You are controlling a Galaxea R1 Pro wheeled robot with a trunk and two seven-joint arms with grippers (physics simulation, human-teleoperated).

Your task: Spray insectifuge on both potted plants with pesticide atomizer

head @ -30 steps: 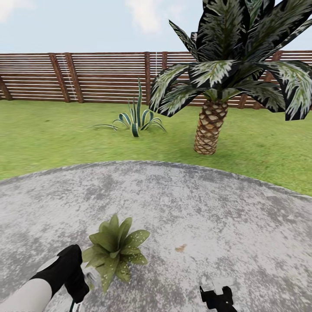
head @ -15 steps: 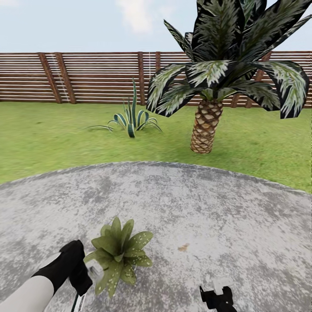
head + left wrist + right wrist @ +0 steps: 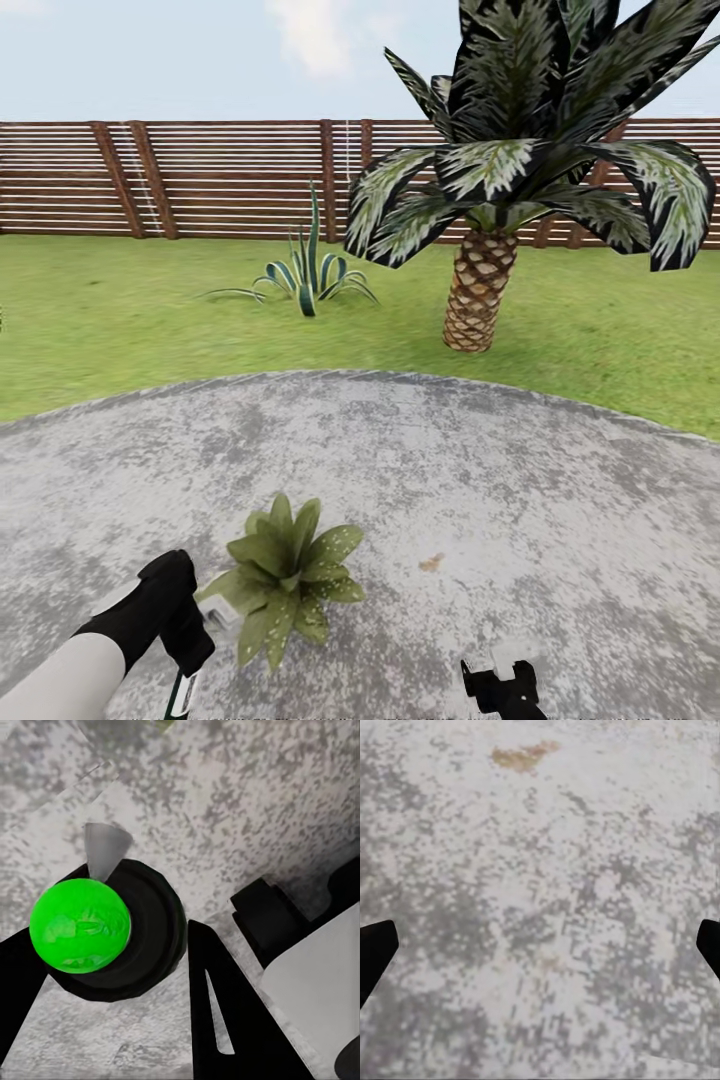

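One potted plant, a low rosette of speckled green leaves, stands on the grey patio near the front. My left gripper hangs just left of it, shut on the pesticide atomizer, whose pale head almost touches the leaves. In the left wrist view, black fingers clamp the atomizer, seen end-on with a bright green cap and a grey cone nozzle. My right gripper hovers low over bare paving. In the right wrist view its fingertips stand wide apart with nothing between them.
Beyond the patio lies lawn with a tall palm-like plant at the right. A spiky potless plant grows in the middle, and a brown slat fence runs along the back. A small brown stain marks the paving.
The whole head view has shifted a little, so the camera moved. The potted plant now sits slightly further right of the left gripper. The right gripper is unchanged.
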